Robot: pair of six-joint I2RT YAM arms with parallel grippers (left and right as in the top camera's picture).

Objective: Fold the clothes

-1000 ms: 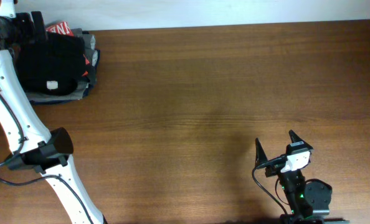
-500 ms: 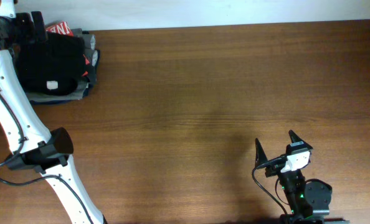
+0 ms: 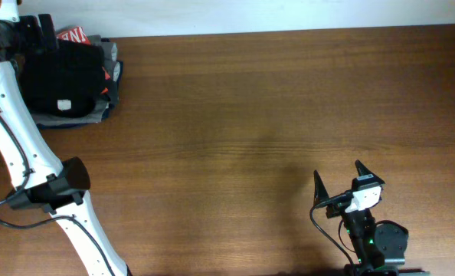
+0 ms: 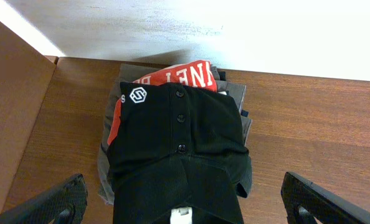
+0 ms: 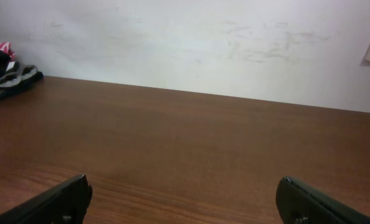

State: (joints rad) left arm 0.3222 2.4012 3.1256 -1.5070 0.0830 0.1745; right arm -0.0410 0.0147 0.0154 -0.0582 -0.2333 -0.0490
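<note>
The clothes, a black short-sleeved shirt (image 4: 191, 137) with a small white logo (image 4: 137, 96) and a white label (image 4: 182, 215), lie folded on top of a pile at the table's far left corner (image 3: 63, 77). My left gripper (image 4: 186, 205) hangs open high above the shirt, one finger on each side of its near end, holding nothing. In the overhead view the left gripper (image 3: 28, 32) sits at the pile's far edge. My right gripper (image 3: 338, 172) rests open near the front right, far from the pile, with only bare table between its fingers (image 5: 60, 202).
Under the black shirt lie a red garment with white lettering (image 4: 185, 78) and grey and dark folded garments (image 4: 233, 94). The pile (image 5: 4, 71) sits against the white wall. The wooden table (image 3: 273, 100) spreads to the right. My left arm (image 3: 21, 146) runs along the left edge.
</note>
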